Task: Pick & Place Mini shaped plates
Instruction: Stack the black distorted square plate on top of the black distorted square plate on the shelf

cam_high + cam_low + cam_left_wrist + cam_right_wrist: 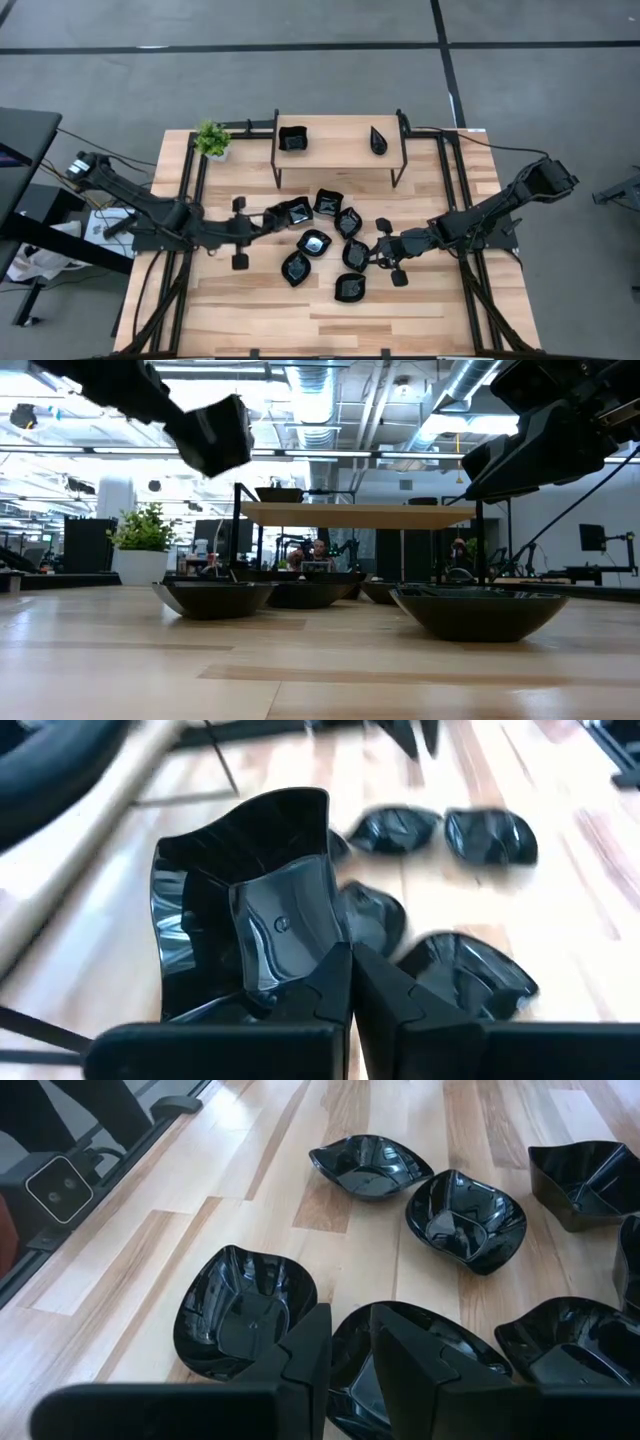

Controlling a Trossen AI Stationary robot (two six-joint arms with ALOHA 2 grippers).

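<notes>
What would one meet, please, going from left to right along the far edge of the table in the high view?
Small green potted plant → square glossy black mini plate on the raised wooden shelf → teardrop-shaped glossy black mini plate on the same shelf.

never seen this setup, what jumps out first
A cluster of glossy black mini plates crowds the table's middle. The left gripper is shut on a square plate at the cluster's left edge, while two more plates sit on a raised wooden shelf at the back.

Ten mini shaped plates [314, 242], one potted plant [211, 139], one shelf [340, 150]
</notes>
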